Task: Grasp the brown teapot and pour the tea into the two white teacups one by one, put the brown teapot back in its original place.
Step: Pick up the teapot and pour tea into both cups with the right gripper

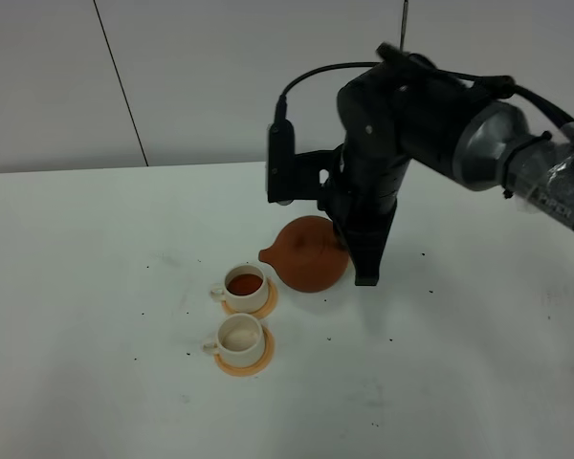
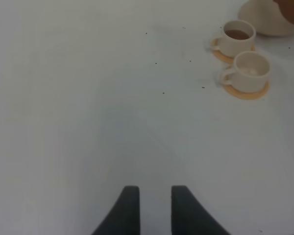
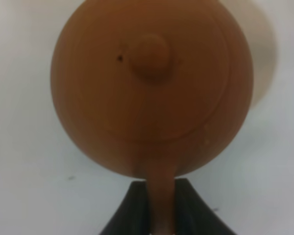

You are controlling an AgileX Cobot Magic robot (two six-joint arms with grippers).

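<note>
Right gripper (image 3: 160, 196) is pinching the teapot (image 1: 306, 256) by its handle (image 3: 159, 178), one finger each side. Its wrist view looks straight down on the lid (image 3: 149, 56) w/ knob. In the high view the teapot is held well above the table, just right of the two cups. Its spout (image 1: 266, 255) is aimed toward the far cup (image 1: 246, 285), close but not over it. The base is clear of the table. The trivet (image 2: 265, 24) shows only in the two wrist views, as a pale disc partly under the pot.

Far cup has brown tea in it; near cup (image 1: 239, 335) looks pale inside, prob. empty. Each sits on an orange coaster (image 1: 245, 367). Left gripper (image 2: 154, 208) hovers over bare surface (image 1: 96, 306), well apart from the cups, fingers a little spread, nothing btwn them.

My read: one cup done, near cup next, then pot back on the trivet.

Risks from here:
- Hold is on the thin handle only, so the pot could swivel in the fingers when tipped and the stream would miss the cup.
- Near cup sits right beside the full one. A low spout swing could clip the far cup, slop tea or shove it off its coaster.
- Cup is small vs. pot, so too steep a tilt means overflow.
- Nothing holds the lid, so it may slide off on a hard tip.
- An off-centre set-down would leave the pot half off the trivet.
</note>
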